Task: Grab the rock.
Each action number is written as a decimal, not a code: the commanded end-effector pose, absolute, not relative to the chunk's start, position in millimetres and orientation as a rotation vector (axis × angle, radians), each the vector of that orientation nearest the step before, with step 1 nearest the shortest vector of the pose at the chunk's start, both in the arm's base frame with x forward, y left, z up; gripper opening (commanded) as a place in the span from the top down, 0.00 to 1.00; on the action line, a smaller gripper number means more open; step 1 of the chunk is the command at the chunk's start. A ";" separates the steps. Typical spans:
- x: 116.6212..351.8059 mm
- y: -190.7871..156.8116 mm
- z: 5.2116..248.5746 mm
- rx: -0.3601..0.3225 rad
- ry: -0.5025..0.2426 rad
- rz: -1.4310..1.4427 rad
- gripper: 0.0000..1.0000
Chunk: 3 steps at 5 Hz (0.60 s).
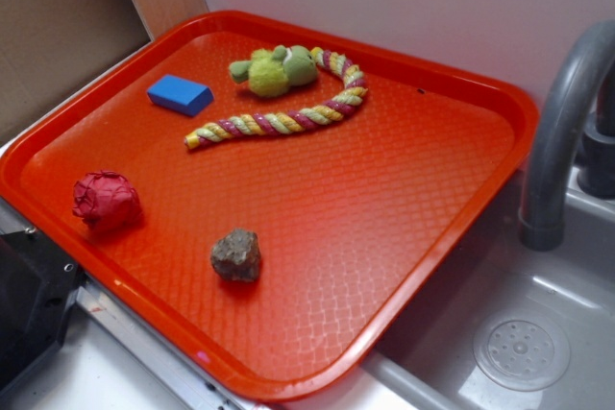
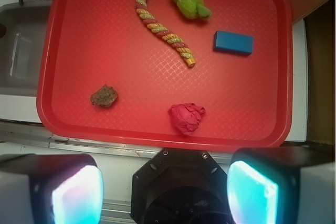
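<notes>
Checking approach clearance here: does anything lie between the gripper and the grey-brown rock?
Nothing visible does. The open gripper hangs off the red tray's near edge; the lumpy grey-brown rock sits alone on bare tray, with the red wrinkly ball off to its side.

The gripper (image 2: 165, 192) has two broad fingers (image 2: 76, 195) with glossy pale-cyan pads in dark frames, flanking a black octagonal housing (image 2: 181, 184) studded with small screws.

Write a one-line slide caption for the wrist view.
Open gripper hovers off the red tray, the rock lying untouched left of the red ball.
</notes>
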<state>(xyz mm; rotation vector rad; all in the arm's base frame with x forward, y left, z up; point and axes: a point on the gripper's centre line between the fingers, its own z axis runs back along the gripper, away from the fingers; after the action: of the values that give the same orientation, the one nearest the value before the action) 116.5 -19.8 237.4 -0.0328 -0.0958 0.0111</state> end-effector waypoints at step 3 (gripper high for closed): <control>145.9 -63.9 200.3 -0.057 -0.170 0.262 0.00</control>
<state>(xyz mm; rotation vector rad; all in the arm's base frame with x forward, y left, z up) 143.2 -63.2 190.5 -0.0515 -0.1358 0.2761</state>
